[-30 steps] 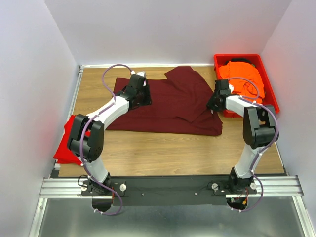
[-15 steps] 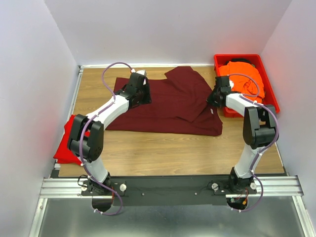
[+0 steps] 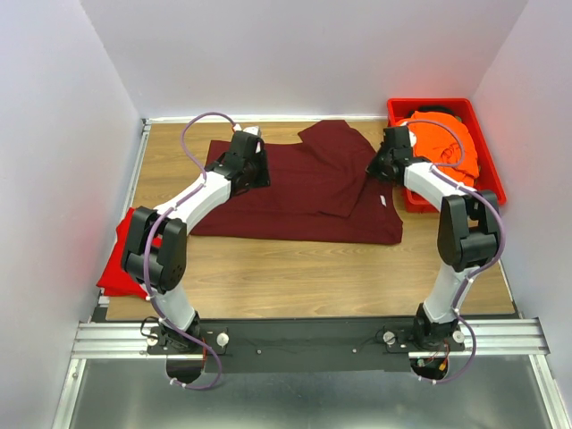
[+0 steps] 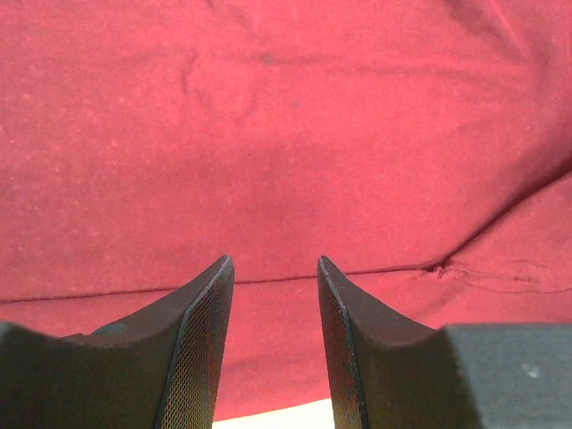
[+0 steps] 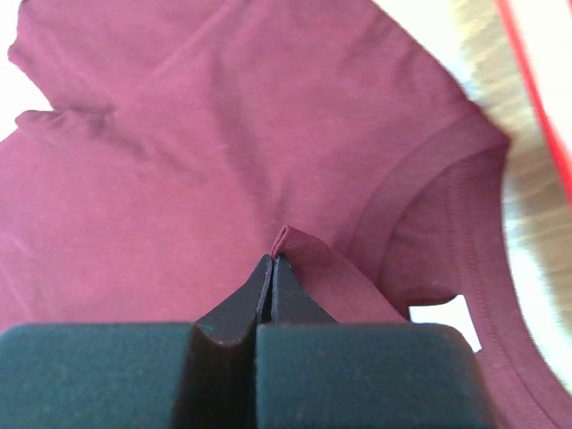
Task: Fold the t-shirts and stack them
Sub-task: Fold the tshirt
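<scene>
Inside the maroon t-shirt [image 5: 179, 161] collar [image 5: 465, 206] lies a white tag [image 5: 442, 322]

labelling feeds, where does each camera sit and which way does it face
Top external: above, behind the robot, looking down on the table; left arm and right arm show.
Left wrist: on the left arm, facing the maroon t-shirt; open left gripper shows.
Right wrist: on the right arm, same shirt; right gripper pinches a fold.
All three share that shirt.

Spread t-shirt [image 3: 304, 207] at centre of table [image 3: 268, 277], bin [image 3: 489, 165] at its right holding another t-shirt [image 3: 442, 134], third t-shirt [image 3: 112, 270] at near-left edge
</scene>
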